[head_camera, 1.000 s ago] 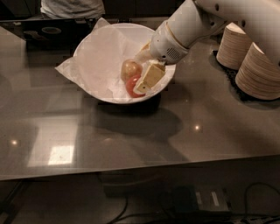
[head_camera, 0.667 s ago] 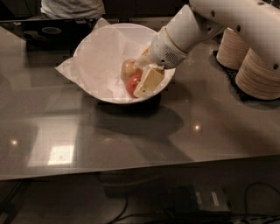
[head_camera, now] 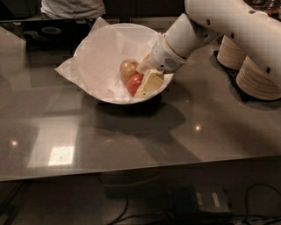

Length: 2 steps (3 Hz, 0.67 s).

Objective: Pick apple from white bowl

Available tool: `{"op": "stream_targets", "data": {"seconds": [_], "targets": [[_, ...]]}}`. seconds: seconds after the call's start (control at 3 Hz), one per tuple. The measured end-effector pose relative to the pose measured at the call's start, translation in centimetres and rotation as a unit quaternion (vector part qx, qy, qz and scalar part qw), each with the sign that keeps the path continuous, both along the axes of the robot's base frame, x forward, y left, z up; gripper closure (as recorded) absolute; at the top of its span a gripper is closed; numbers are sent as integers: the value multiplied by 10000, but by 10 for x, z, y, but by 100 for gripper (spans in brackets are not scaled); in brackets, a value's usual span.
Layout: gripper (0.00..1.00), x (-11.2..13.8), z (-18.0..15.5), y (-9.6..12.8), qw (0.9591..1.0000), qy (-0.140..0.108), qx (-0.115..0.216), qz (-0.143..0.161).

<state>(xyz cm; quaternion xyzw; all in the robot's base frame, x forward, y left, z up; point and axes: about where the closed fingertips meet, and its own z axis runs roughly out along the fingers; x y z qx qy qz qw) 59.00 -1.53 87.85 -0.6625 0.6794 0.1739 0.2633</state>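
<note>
The white bowl (head_camera: pixel 94 52), lined with crinkled white paper, stands at the back middle of the dark table. The glossy red-orange apple (head_camera: pixel 134 84) lies in its right part. A duller yellowish-tan apple (head_camera: pixel 128 68) lies just behind it. My gripper (head_camera: pixel 144 75) reaches into the bowl from the right on the white arm (head_camera: pixel 219 22). Its beige fingers (head_camera: pixel 150 83) stand apart; one touches the red apple's right side and the other is near the tan apple. The red apple rests on the paper.
Stacks of beige paper bowls (head_camera: pixel 257 77) stand on a black mat at the right, close under the arm. A dark tray (head_camera: pixel 44 30) and a person's torso (head_camera: pixel 72 8) are behind the bowl. The table's front edge (head_camera: pixel 131 173) runs across the lower part.
The arm has shifted slightly down over the bowl. The gripper's fingers stay beside the red apple, and the tan apple has shifted slightly left.
</note>
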Motion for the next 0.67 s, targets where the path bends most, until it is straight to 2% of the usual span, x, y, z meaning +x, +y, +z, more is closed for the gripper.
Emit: {"op": "stream_targets", "data": {"seconds": [0.67], "targets": [[40,10,-19,7,9998,197,-38,21]]}}
